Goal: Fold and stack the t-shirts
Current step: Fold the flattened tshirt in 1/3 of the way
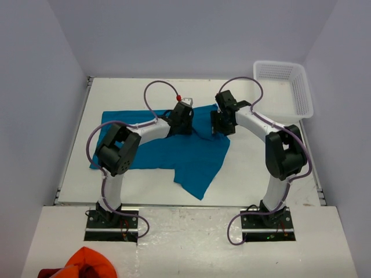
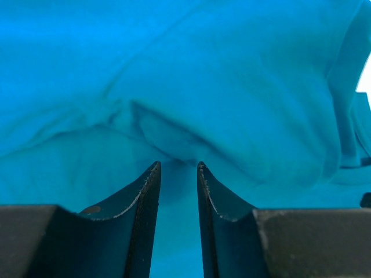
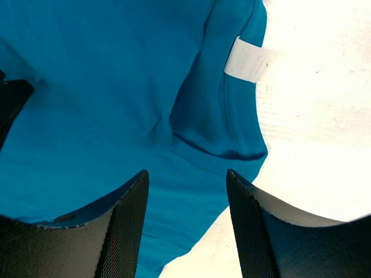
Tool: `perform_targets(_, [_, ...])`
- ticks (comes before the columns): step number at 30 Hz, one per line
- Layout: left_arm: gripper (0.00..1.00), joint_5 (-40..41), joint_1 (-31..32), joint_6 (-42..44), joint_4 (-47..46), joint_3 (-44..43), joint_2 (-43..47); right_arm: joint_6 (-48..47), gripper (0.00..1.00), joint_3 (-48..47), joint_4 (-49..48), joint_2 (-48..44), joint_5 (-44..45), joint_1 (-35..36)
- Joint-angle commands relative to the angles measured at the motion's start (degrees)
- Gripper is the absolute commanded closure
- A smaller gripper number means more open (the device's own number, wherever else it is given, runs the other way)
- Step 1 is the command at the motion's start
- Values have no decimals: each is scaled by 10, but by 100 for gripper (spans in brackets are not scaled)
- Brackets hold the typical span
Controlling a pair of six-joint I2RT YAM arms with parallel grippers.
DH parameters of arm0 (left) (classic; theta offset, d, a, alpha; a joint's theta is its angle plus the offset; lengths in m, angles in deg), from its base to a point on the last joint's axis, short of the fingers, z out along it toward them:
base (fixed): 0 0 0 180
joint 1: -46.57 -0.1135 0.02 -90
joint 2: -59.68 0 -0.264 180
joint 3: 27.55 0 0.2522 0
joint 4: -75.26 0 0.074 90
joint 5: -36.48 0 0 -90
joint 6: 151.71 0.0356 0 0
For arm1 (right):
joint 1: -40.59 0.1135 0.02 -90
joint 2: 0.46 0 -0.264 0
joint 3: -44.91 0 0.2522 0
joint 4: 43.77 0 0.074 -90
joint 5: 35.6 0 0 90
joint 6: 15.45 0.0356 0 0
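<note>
One teal t-shirt (image 1: pixel 153 152) lies spread and rumpled across the middle of the table. Both grippers hang over its far right part. My left gripper (image 1: pixel 184 123) points down onto the cloth. In the left wrist view the left gripper (image 2: pixel 178 165) has its jaws only narrowly apart, with teal fabric (image 2: pixel 232 87) filling the gap and a soft fold humped just past the tips. My right gripper (image 1: pixel 221 124) stands open over the shirt's right edge. In the right wrist view the right gripper (image 3: pixel 186 174) is wide apart above the collar (image 3: pixel 235 136) and its white label (image 3: pixel 246 61), holding nothing.
A white mesh basket (image 1: pixel 284 87) stands at the far right corner. Orange-red bunched cloth (image 1: pixel 87 263) lies on the near ledge, left of the arm bases. Bare white table (image 3: pixel 316 116) shows right of the collar. White walls close in the table on three sides.
</note>
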Motion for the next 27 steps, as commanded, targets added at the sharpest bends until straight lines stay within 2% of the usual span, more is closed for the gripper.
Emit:
perform_targets(1, [67, 17, 7, -11, 3, 1, 9, 11, 43, 6, -16, -38, -10, -2])
perform_targets(24, [67, 9, 6, -12, 5, -41, -41, 6, 43, 20, -19, -33, -10, -7])
perform_targets(27, [74, 8, 7, -11, 7, -44, -41, 6, 43, 22, -19, -29, -10, -7])
